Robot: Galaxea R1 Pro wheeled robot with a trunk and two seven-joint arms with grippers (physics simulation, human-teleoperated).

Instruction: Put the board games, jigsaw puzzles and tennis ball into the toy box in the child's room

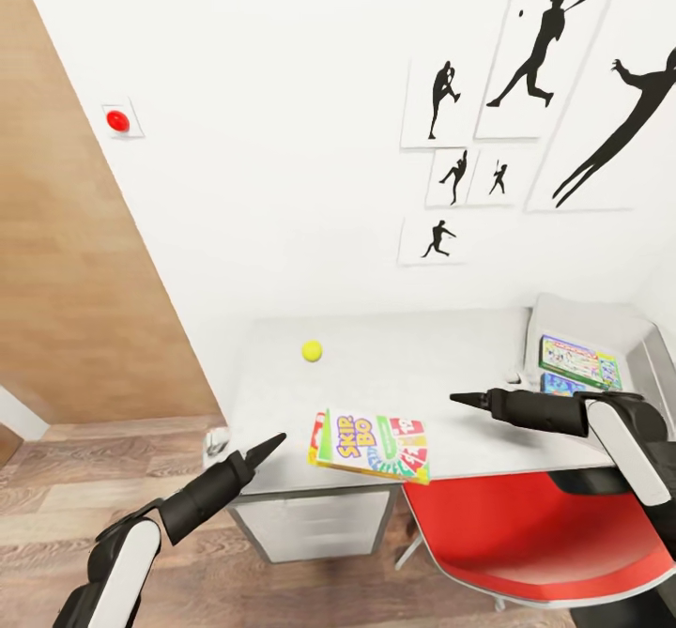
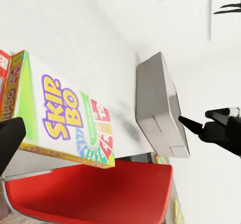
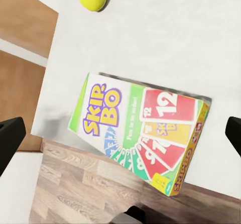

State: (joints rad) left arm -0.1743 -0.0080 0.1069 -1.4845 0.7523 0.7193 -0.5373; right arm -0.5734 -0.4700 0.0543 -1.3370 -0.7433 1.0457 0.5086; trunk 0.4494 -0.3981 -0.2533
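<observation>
- A Skip-Bo board game lies at the pale surface's edge.
- Grey toy box nearby; red chair alongside.
- Black end effector near the box.

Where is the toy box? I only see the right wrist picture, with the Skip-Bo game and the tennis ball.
Observer: The toy box sits at the table's far right end, by the wall.
Operator: Is anything in it yet?
Observer: Yes, a white-green board game and a blue board game lie inside.
Operator: What's under the Skip-Bo game where it hangs off?
Observer: A red chair; its seat is below the box's right corner.
</observation>
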